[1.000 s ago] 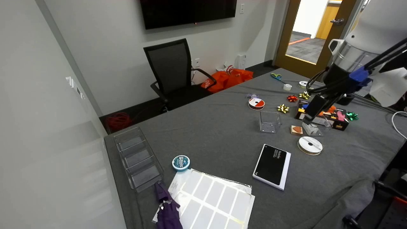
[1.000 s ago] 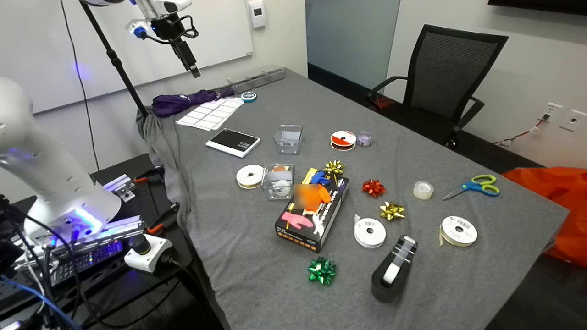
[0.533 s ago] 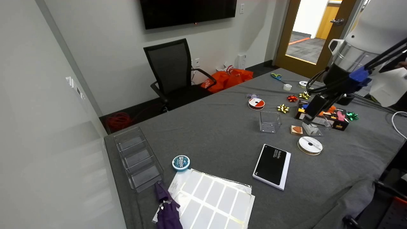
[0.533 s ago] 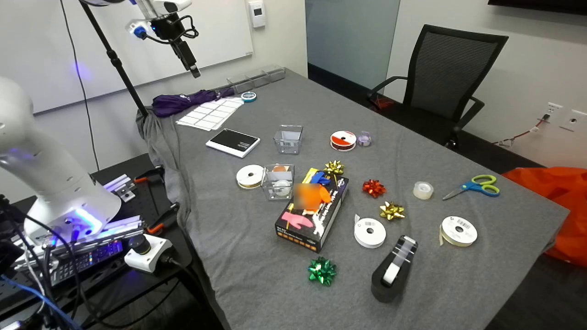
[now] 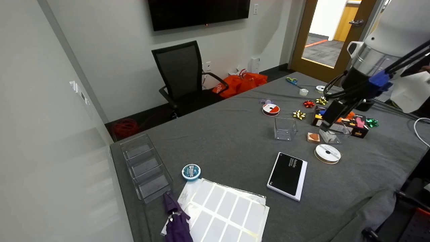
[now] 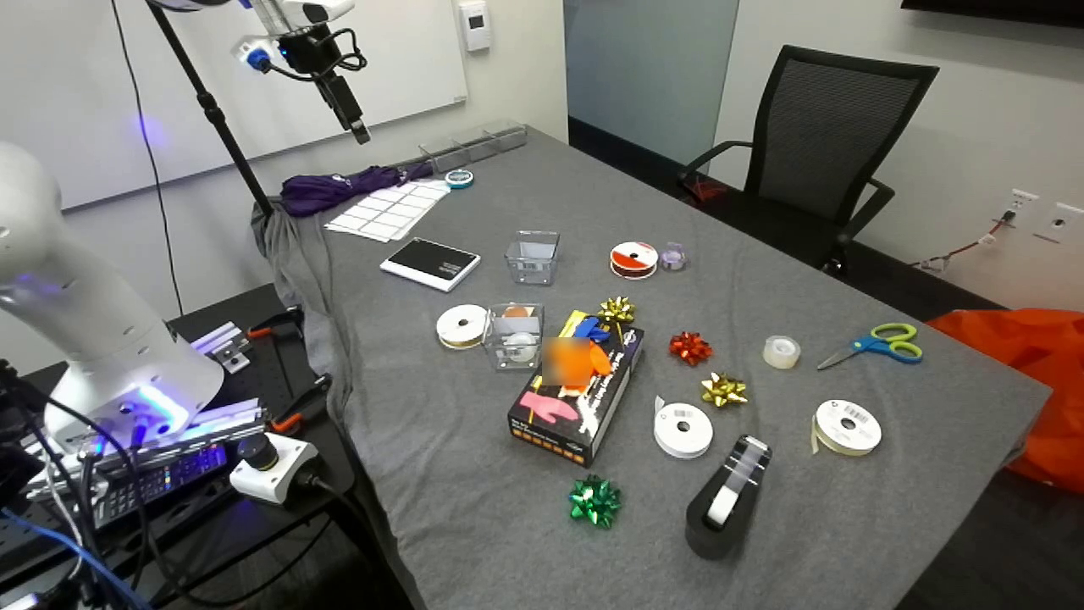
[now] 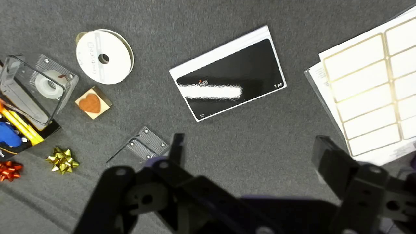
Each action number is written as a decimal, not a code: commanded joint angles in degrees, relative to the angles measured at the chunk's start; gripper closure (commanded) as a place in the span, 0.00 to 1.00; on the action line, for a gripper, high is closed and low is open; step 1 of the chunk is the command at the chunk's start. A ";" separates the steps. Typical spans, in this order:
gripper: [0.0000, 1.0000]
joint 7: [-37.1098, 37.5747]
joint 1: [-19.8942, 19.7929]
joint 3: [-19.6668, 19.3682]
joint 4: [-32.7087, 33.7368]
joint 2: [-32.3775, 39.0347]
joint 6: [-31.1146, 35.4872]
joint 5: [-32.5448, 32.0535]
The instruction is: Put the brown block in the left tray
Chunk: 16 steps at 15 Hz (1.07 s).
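The brown block (image 5: 313,137) is a small wooden block with a heart on top. It lies on the grey cloth beside a clear tray holding a tape roll, and shows at the left of the wrist view (image 7: 93,102). In an exterior view it shows partly through that tray's wall (image 6: 516,313). The second tray (image 5: 285,131) is a clear square tray with nothing in it, also seen in an exterior view (image 6: 532,269). In the wrist view a finger hides part of it (image 7: 150,141). My gripper (image 7: 251,136) is open and empty, high above the table (image 6: 361,134).
The other clear tray (image 6: 500,359) stands against the glove box (image 6: 584,419). A white ribbon spool (image 7: 104,61) lies near the block. A black-and-white flat pack (image 7: 229,78) and label sheets (image 7: 364,97) lie under the gripper's side. A gold bow (image 7: 62,161) lies near the trays.
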 commanded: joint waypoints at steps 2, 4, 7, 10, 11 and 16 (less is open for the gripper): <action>0.00 -1.42 0.43 -1.32 0.64 0.64 -1.07 -1.82; 0.00 -4.46 0.10 -2.66 1.61 0.78 -2.89 -3.10; 0.00 -11.23 -0.27 -5.94 3.70 1.85 -4.46 -4.93; 0.00 -20.06 0.10 -9.78 6.09 4.85 -4.22 -4.99; 0.00 -22.75 0.04 -10.71 6.78 6.04 -3.97 -5.22; 0.00 -37.20 -0.37 -15.08 10.39 12.20 -8.69 -5.51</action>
